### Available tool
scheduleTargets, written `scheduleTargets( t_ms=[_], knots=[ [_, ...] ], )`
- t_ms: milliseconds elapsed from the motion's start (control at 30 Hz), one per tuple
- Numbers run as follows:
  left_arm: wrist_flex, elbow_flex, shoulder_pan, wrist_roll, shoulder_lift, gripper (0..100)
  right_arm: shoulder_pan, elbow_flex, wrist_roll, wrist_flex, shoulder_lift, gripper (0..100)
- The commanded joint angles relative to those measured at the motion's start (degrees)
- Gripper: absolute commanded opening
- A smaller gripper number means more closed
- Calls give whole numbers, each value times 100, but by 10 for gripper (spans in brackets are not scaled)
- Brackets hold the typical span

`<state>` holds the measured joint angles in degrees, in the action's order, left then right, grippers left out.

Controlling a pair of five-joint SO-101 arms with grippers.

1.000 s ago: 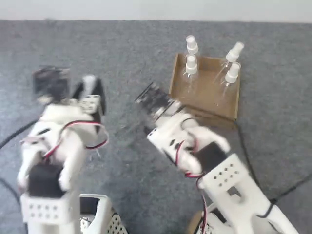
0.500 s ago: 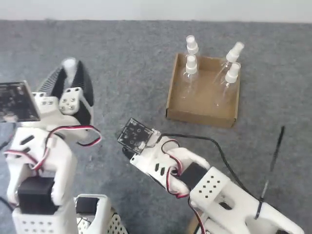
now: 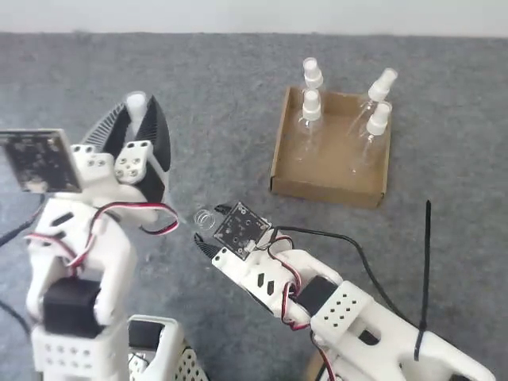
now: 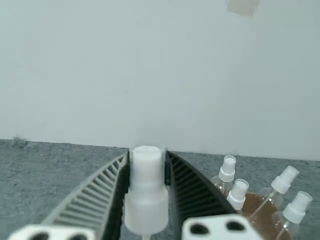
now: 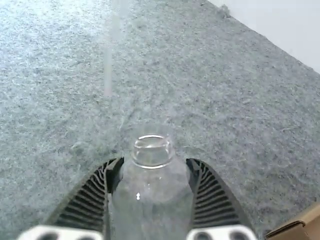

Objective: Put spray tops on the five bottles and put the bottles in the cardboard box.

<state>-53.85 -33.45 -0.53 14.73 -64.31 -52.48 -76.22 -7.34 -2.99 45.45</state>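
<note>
Left gripper [image 3: 136,111] [image 4: 146,160]: raised over the left part of the carpet [image 3: 222,103], pointing toward the far edge. Its jaws are clamped on a spray top.

Spray top [image 3: 136,101] [image 4: 146,195]: white and upright between the left gripper's black ribbed fingers [image 4: 100,200]. Its cap stands just clear of the fingertips. It is off the carpet.

Right gripper [image 3: 210,228] [image 5: 152,167]: low over the middle of the carpet, nearer the near edge, and pointing toward the left arm. Its jaws are closed on the body of a bottle.

Bottle [image 3: 205,218] [image 5: 151,185]: clear, with an open neck and no top fitted. The neck projects past the right gripper's fingertips. Whether its base touches the carpet cannot be determined.

Cardboard box [image 3: 325,189] [image 4: 260,205]: shallow and open, resting on the carpet right of centre, toward the far edge. It is well apart from both grippers.

Capped bottles: four clear bottles, each with a white spray top. Two are at the box's left side [image 3: 313,73] [image 3: 311,105] and two at its right side [image 3: 383,83] [image 3: 378,117]. The right pair lean. The far-left one stands at the box's far rim, and whether it is inside cannot be determined.

Cable [image 3: 425,262]: black, standing up beside the right arm near the near right corner.
</note>
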Motion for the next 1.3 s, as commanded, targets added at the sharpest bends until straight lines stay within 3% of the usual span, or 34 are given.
scheduleTargets(
  t_ms=[0, 133, 500, 900, 1067, 1267],
  knots=[
    [782, -567, -88, 62, -26, 33, 4, 70, 70, 136, 251, 6],
    [1152, -848, -132, 62, -18, 12, 13, 53, 70, 127, 251, 6],
    [1169, -1552, -677, 62, -70, 12, 31, -9, 70, 119, 242, 6],
    [281, -1710, -651, 325, -70, 12, 40, -290, 35, 198, 251, 6],
    [202, -1701, -782, 325, -70, 12, 426, -316, 88, 901, 233, 6],
    [-18, -1692, -1204, 308, -70, 12, 734, -264, 1257, 1165, 198, 6]
  ],
)
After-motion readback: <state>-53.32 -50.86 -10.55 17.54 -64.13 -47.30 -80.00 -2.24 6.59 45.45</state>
